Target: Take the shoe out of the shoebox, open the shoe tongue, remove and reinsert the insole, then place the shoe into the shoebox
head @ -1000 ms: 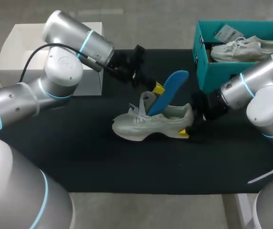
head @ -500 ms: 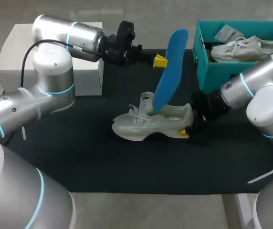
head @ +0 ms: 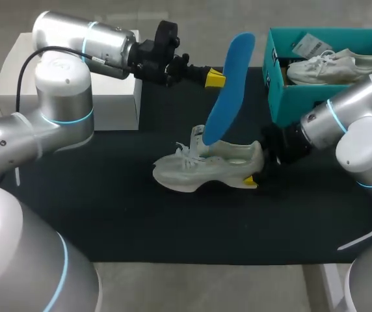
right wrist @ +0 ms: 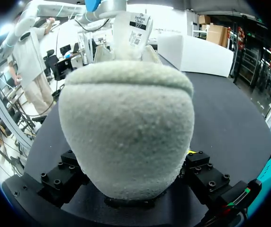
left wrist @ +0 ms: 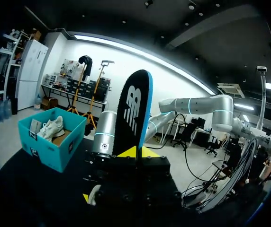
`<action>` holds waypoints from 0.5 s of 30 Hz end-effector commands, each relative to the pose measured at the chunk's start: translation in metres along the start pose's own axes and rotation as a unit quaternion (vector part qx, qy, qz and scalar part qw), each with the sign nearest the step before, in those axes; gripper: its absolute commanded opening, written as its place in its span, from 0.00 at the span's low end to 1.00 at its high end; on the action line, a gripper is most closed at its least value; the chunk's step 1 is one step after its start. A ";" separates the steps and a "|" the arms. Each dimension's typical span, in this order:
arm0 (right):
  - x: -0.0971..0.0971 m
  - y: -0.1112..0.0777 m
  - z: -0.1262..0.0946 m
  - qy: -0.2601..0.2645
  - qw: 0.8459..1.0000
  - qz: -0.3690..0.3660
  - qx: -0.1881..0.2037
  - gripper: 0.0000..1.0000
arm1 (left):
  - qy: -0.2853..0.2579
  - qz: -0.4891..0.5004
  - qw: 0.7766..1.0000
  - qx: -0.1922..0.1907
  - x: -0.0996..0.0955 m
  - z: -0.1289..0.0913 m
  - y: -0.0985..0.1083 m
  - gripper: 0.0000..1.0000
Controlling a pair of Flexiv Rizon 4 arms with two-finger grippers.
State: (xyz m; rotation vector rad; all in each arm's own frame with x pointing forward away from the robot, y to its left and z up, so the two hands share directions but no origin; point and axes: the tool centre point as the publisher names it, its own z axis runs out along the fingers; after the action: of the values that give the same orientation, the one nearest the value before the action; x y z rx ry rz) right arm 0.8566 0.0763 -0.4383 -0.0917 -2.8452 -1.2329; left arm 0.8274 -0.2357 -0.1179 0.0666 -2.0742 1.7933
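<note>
Black matting covers the table (head: 140, 221), which carries everything here. My left arm (head: 62, 117) comes in over the far left part and stretches toward the middle; my right arm (head: 361, 136) bends in from the right edge. A white box (head: 17, 78) sits at the far left corner, partly behind the left arm. Opposite it, at the far right, stands the teal shoebox (head: 303, 97), open on top, with a pale sneaker (head: 335, 65) lying inside.

The grey-white shoe (head: 205, 169) rests on its sole near the middle of the table, outside the shoebox, toe toward the left and heel toward the right. Its tongue (head: 198, 138) is pulled up and stands clear of the opening.

The blue insole (head: 228, 84) hangs above the shoe, nearly upright and leaning a little, its lower end just over the shoe's opening.

The left claw (head: 213, 78) is closed on the insole's edge, pinching it between the yellow tips well above the table. The right claw (head: 251, 180) is low at the shoe's heel, its fingers clamped on either side of it.
</note>
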 end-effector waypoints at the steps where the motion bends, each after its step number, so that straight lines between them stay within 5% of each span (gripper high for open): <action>1: -0.001 -0.002 0.006 0.000 1.000 0.000 0.001 0.00 | 0.000 0.000 1.000 0.001 0.000 0.001 0.001 0.00; 3: -0.001 -0.002 0.006 0.000 1.000 0.000 0.001 0.00 | 0.006 -0.015 1.000 0.012 0.005 0.001 -0.001 0.00; 15: -0.001 -0.002 0.006 0.000 1.000 0.000 0.001 0.00 | 0.140 -0.139 0.973 0.115 0.145 0.002 -0.041 0.00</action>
State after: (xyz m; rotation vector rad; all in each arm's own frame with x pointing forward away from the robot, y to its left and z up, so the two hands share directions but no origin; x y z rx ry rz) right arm 0.8566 0.0763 -0.4383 -0.0916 -2.8452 -1.2329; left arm 0.7352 -0.2312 -0.0384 0.0920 -1.6465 1.7276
